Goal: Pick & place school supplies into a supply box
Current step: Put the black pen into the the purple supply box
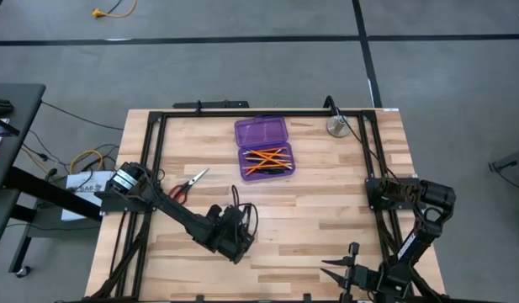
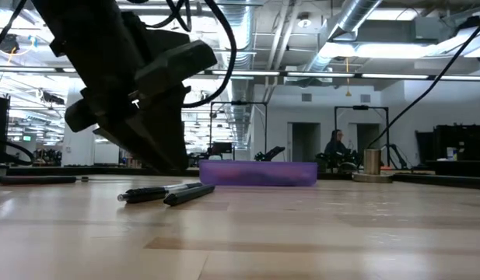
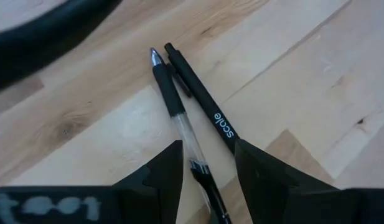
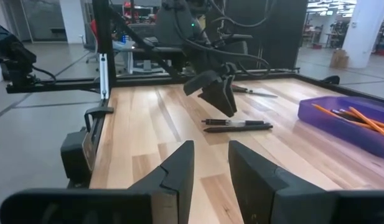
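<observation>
Two black pens (image 3: 207, 106) lie side by side on the wood, one with a clear barrel (image 3: 182, 127); they also show in the low view (image 2: 166, 193). My left gripper (image 3: 207, 149) is open and tilted down over them (image 1: 232, 236), one finger on either side of their ends, with no touch showing. The open purple supply box (image 1: 263, 147) lies flat farther back, with orange pencils (image 1: 267, 160) in its nearer half. Red-handled scissors (image 1: 188, 185) lie left of the box. My right gripper (image 4: 210, 168) is open and waits by the near right edge (image 1: 345, 271).
A round silver metal object (image 1: 337, 126) stands near the far right corner, beside the black frame rail (image 1: 368, 151). Bare wood lies between the pens and the box. A person sits far off in the room (image 2: 335, 146).
</observation>
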Robot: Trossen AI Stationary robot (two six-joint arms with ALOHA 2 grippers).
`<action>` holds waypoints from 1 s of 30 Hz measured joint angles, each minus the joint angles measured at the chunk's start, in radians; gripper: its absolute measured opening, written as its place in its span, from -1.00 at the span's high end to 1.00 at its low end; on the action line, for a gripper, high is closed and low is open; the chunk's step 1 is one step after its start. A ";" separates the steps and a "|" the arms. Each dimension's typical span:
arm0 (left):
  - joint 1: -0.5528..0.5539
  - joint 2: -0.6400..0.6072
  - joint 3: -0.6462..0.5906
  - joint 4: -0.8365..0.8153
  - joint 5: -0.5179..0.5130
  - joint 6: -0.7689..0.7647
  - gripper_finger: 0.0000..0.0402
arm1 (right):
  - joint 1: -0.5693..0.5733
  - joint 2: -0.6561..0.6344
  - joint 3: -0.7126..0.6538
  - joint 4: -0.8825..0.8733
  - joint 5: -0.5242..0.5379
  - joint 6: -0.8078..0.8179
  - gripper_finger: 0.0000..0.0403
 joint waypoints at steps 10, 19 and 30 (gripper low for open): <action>0.033 0.000 0.000 -0.026 0.033 -0.020 0.34 | -0.002 0.000 0.000 0.000 0.000 0.000 0.53; 0.054 0.001 -0.001 -0.036 0.079 -0.019 0.34 | -0.002 0.000 0.000 0.000 0.000 0.000 0.53; 0.056 0.002 -0.001 -0.037 0.155 -0.018 0.34 | -0.002 0.000 0.000 0.000 -0.001 0.000 0.53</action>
